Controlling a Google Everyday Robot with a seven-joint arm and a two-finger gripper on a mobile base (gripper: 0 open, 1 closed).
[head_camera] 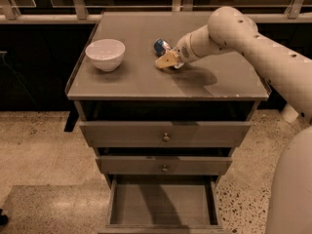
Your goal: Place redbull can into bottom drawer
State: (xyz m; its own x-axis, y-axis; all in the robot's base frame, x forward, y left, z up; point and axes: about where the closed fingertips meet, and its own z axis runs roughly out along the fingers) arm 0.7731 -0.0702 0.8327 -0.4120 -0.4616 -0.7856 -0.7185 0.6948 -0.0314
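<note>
The redbull can [160, 46], blue and silver, sits on the cabinet top just right of centre. It is tilted against the upper side of my gripper [168, 60]. The gripper reaches in from the right on a white arm, with its yellowish tip pointing down-left and low over the tabletop. Part of the can is hidden behind the gripper. The bottom drawer [163, 206] is pulled out at the foot of the cabinet. Its flat floor has nothing on it.
A white bowl [105, 53] stands on the left side of the cabinet top [146, 82]. The two upper drawers [165, 135] with round knobs are closed. A railing runs behind the cabinet. The robot's white body fills the right edge.
</note>
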